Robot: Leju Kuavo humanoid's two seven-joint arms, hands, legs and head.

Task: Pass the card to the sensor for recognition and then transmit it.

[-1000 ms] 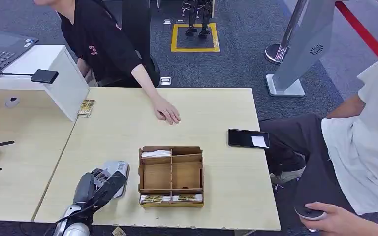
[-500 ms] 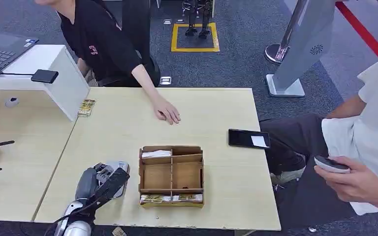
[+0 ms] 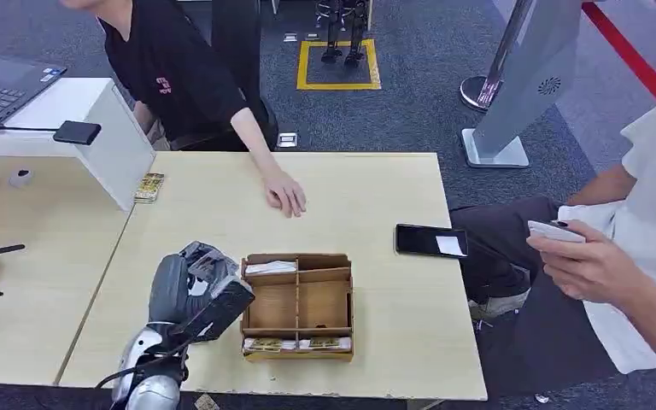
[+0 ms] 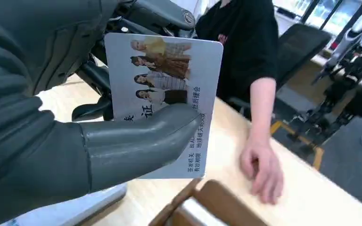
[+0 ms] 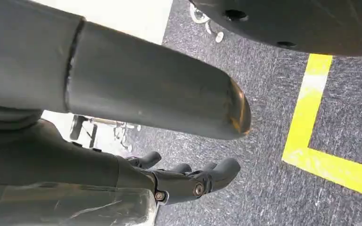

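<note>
- The left hand (image 3: 195, 286) is raised above the near-left part of the wooden table (image 3: 367, 196), just left of the cardboard organizer box (image 3: 297, 305); it pinches an ID card (image 4: 167, 94) between the thumb (image 4: 136, 141) and the darker fingers behind it.
- The card stands roughly upright in the left wrist view, its printed face showing small portraits of people and lines of text.
- The right hand (image 5: 188, 181) hangs over grey carpet beside a yellow floor line (image 5: 320, 141); its fingers are loosely curled with nothing in them.
- The box is divided into compartments; cards lie in its near row and a white one in the far-left compartment.
- A black phone (image 3: 431, 241) lies on the table to the right of the box.
- A seated person at the right holds a small device in one hand (image 3: 585, 265).
- Farther off, another person in a black shirt rests a hand (image 3: 286, 192) flat on the table.
- At the far left, a laptop (image 3: 0, 90) sits on a white stand.
</note>
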